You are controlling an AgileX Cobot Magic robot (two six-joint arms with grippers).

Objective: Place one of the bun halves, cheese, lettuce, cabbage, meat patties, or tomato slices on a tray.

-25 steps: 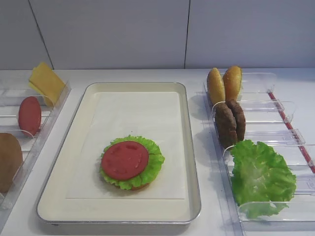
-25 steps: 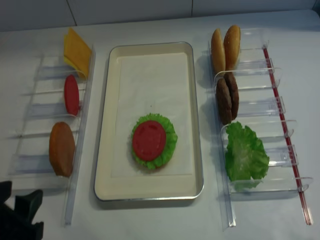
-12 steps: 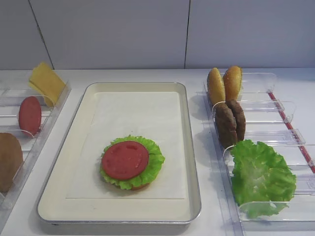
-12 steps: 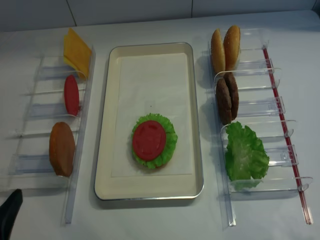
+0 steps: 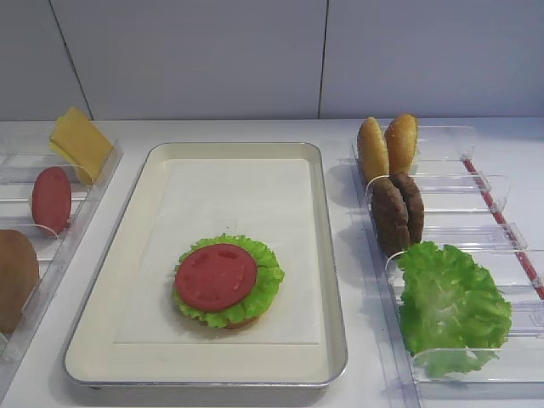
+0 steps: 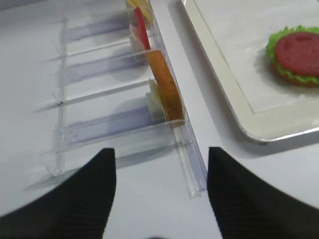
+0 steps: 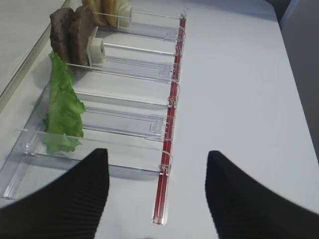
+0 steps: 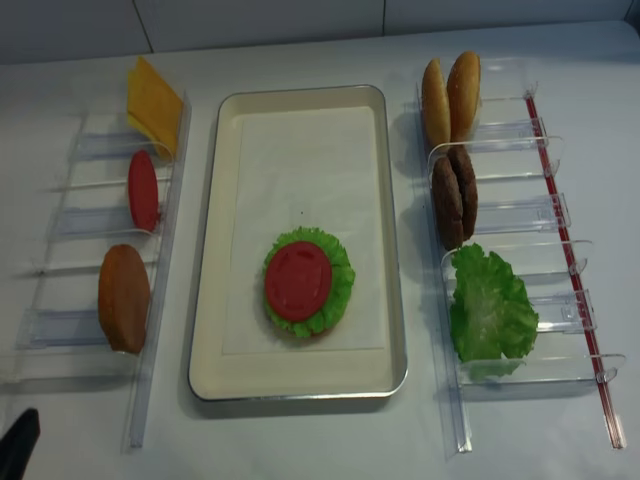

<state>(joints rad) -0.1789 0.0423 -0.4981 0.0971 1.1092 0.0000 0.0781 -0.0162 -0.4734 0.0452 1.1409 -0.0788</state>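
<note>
On the tray (image 5: 109, 255) a tomato slice (image 5: 216, 276) lies on lettuce (image 5: 267, 285) over a bun half (image 5: 244, 323). The left bins hold cheese (image 5: 79, 143), a tomato slice (image 5: 51, 199) and a bun half (image 5: 15, 279). In the right bins are two bun halves (image 5: 387, 146), meat patties (image 5: 398, 212) and lettuce (image 5: 450, 306). Cabbage is out of view. My left gripper (image 6: 159, 154) is open and empty over bare table, short of the left bins' near end. My right gripper (image 7: 157, 154) is open and empty near the right bins' near end.
Clear plastic bins (image 8: 70, 220) flank the tray on the left, and more bins (image 8: 520, 215) on the right. A red strip (image 7: 169, 149) runs along the right bins' outer side. A black tip of the left gripper (image 8: 18, 455) shows at the bottom left corner.
The left gripper has drawn back toward the bottom left corner of the top-down view; only a small black tip remains there. The food has not moved.
</note>
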